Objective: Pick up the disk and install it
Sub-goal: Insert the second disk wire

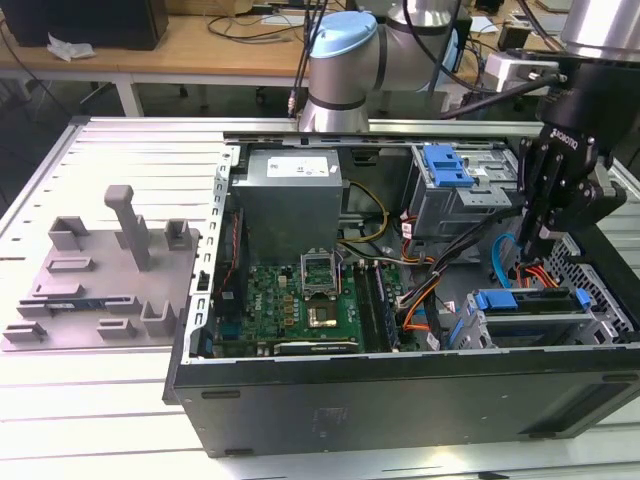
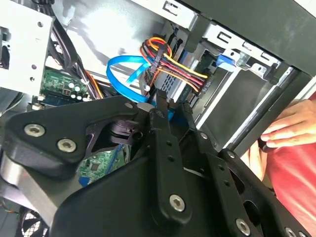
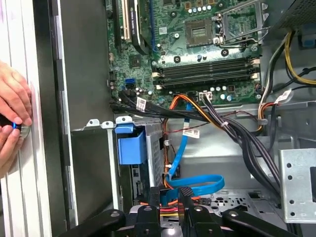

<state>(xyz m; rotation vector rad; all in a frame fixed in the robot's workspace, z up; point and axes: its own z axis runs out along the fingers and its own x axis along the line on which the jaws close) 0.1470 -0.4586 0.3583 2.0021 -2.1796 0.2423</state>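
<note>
Hanging inside the open black metal computer case [image 1: 400, 400], the black two-fingered gripper [image 1: 541, 240] has its fingers partly closed, with a gap between them; in the second wrist view the tips [image 2: 170, 106] sit close to a bundle of red, yellow and orange wires [image 2: 170, 69]. Just below the gripper, the silver hard drive in its blue plastic carrier bracket [image 1: 528, 302] lies in the metal bay. The arm reaches steeply downward.

Power supply [image 1: 290, 205] behind motherboard [image 1: 300, 305]; drive cage [image 1: 465, 185] toward exterior view's right.
</note>
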